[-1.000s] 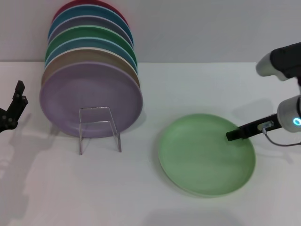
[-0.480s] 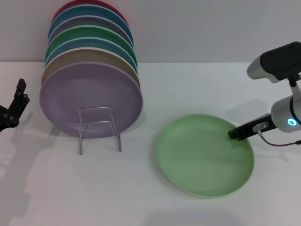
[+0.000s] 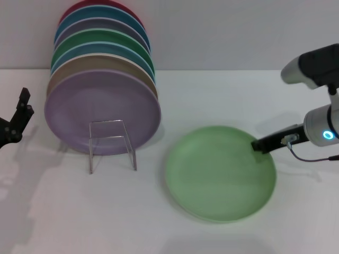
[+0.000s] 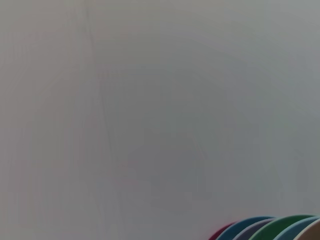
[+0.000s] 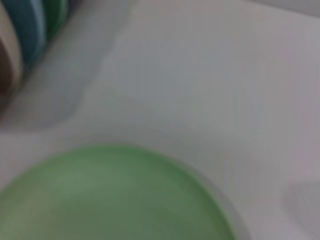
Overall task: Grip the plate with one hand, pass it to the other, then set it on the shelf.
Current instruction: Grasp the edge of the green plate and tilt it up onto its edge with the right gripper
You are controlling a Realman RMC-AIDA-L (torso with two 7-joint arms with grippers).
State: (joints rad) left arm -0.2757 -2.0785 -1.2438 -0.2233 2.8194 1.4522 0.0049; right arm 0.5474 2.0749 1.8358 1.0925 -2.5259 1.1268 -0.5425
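The pale mint-green plate lies on the white table, right of centre. It also fills the lower part of the right wrist view. My right gripper, with the blue glowing ring on its wrist, reaches in from the right and is shut on the plate's right rim. The metal rack stands at the left with its thin square loop in front. My left gripper is parked at the far left edge, away from the plate.
Several coloured plates stand on edge in the rack, the lavender plate in front. Their rims show in the left wrist view and the right wrist view. The grey wall is behind.
The right gripper has moved left with the mint-green plate, which has shifted towards the rack. The left arm has barely moved.
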